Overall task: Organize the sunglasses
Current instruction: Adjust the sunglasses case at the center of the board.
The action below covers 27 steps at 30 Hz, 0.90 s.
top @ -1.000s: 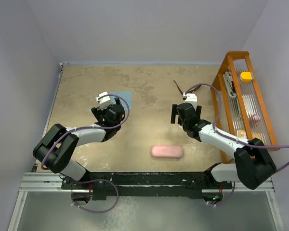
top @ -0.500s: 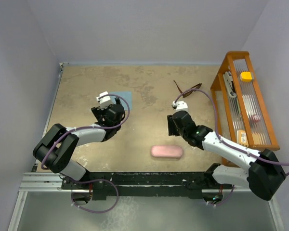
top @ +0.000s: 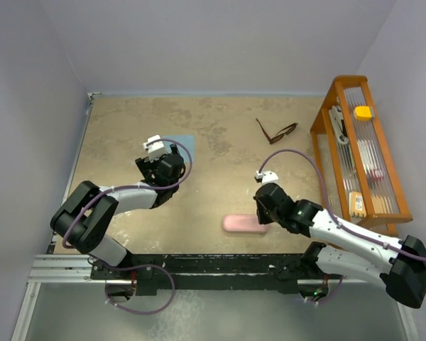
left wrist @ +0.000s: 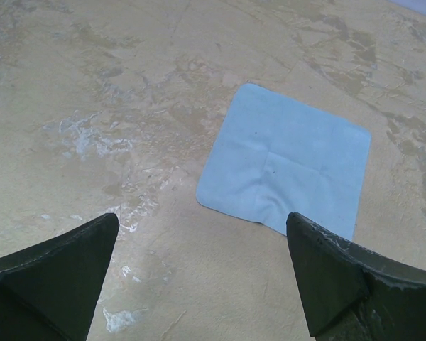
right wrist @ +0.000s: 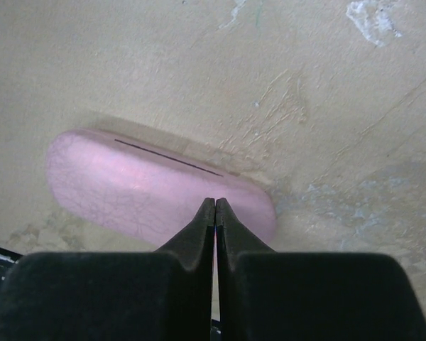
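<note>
The sunglasses, thin dark brown frame with temple arms spread, lie on the tan table toward the back right, apart from both arms. A pink oblong case rests closed near the front middle. My right gripper is shut with nothing between its fingers, tips just over the case's right end. A light blue cloth lies flat at mid-left. My left gripper stands open just short of the cloth's near edge.
An orange wooden rack with clear slats holds small items, a yellow block among them, along the right side. Grey walls close in the table on the left, back and right.
My right arm has swung from beside the sunglasses toward the front, over the pink case, and its jaws have closed empty. The sunglasses now lie uncovered. The left arm has stayed put.
</note>
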Motion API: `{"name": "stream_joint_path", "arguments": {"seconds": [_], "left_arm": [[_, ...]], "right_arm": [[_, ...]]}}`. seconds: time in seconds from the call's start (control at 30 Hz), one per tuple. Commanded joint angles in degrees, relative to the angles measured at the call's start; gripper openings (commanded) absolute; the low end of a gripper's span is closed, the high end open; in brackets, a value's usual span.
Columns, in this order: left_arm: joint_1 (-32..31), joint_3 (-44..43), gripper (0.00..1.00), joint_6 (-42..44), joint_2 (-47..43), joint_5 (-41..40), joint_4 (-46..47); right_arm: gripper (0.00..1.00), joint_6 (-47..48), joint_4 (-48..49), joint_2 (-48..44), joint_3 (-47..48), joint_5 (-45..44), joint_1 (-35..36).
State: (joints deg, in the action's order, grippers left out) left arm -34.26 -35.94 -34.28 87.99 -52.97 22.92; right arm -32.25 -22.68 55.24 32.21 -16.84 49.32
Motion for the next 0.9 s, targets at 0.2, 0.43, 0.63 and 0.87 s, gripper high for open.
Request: {"name": "stream_joint_path", "arguments": {"seconds": [0.2,0.43,0.63,0.87], "left_arm": [[-0.3,-2.4,0.99,-0.1,0.6,-1.3,0.5],[-0.3,-2.3,0.99,-0.1,0.2,-1.4,0.4],[-0.3,-2.2,0.99,-0.1,0.0,-1.5,0.4],[-0.3,-2.2,0.99,-0.2,0.0,-1.7,0.3]], "right_arm": [[0.0,-5.9,-3.8,2.5,0.6,-1.3,8.0],[0.0,-9.6,-8.5,5.8,3.3,-4.8,14.6],[0.0,-12.1,-11.3,5.7,3.1,-6.2,16.0],[0.0,-15.2,-13.3,5.0,1.7,-6.0,16.8]]}}
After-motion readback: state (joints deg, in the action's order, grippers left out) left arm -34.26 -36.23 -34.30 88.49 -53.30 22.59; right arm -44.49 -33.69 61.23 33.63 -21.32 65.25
